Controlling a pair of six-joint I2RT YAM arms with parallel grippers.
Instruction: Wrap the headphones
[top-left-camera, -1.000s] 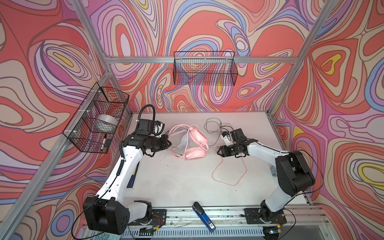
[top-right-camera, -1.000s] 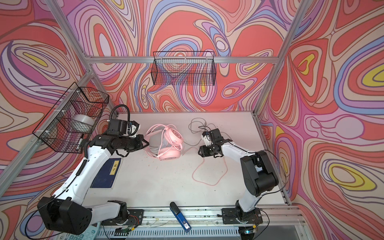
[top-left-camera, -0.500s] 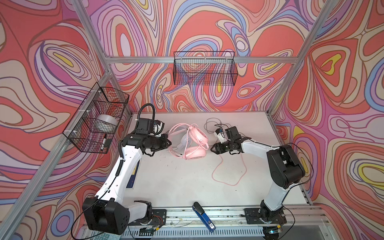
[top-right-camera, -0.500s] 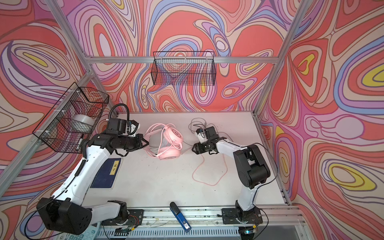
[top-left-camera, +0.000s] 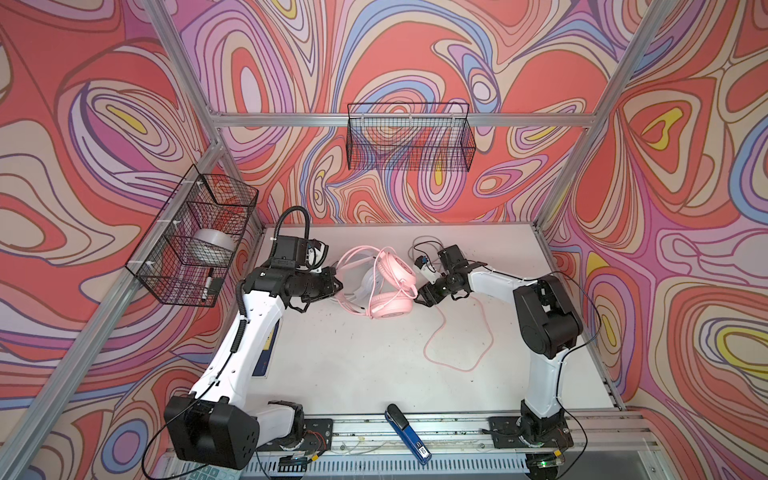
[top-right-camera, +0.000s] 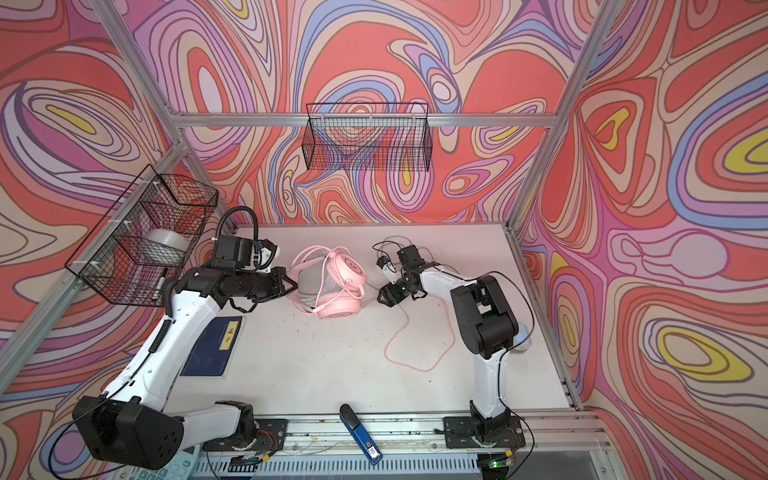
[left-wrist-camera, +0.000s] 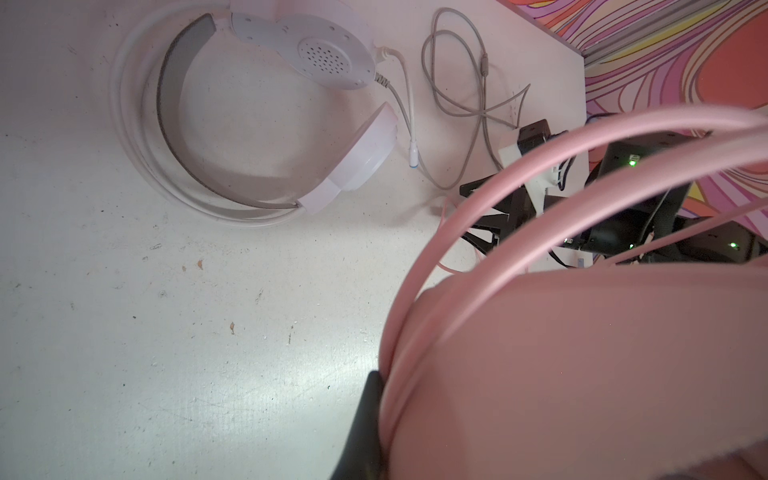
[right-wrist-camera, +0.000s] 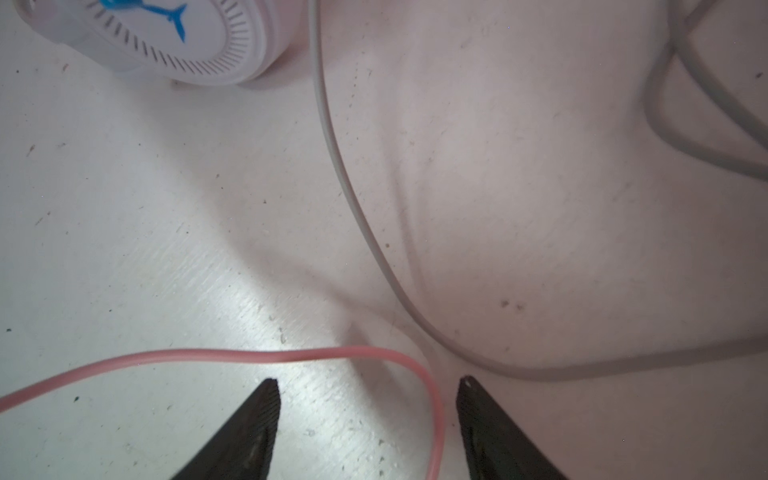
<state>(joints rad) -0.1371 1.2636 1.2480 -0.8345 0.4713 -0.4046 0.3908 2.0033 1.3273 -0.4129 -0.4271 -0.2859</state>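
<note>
The pink headphones (top-left-camera: 388, 286) (top-right-camera: 340, 291) stand tilted at mid-table, partly over the white headphones (top-left-camera: 362, 286) (left-wrist-camera: 249, 124). My left gripper (top-left-camera: 337, 286) is shut on the pink headband (left-wrist-camera: 540, 353); one dark finger (left-wrist-camera: 368, 411) presses against it. My right gripper (top-left-camera: 424, 294) (right-wrist-camera: 368, 384) is open low over the table, just right of the pink earcups. The pink cable (right-wrist-camera: 249, 356) bends between its jaws without being pinched, then loops over the table (top-left-camera: 457, 353). The grey cable (right-wrist-camera: 353, 199) runs past the right fingertip.
A wire basket (top-left-camera: 195, 241) with a tape roll hangs on the left wall, and another basket (top-left-camera: 409, 141) hangs on the back wall. A blue mat (top-right-camera: 212, 347) lies under the left arm. A blue device (top-left-camera: 407, 432) sits on the front rail.
My right gripper has slid left toward the pink headphones and its jaws have opened wider around the pink cable. The left gripper and the headband have stayed put.
</note>
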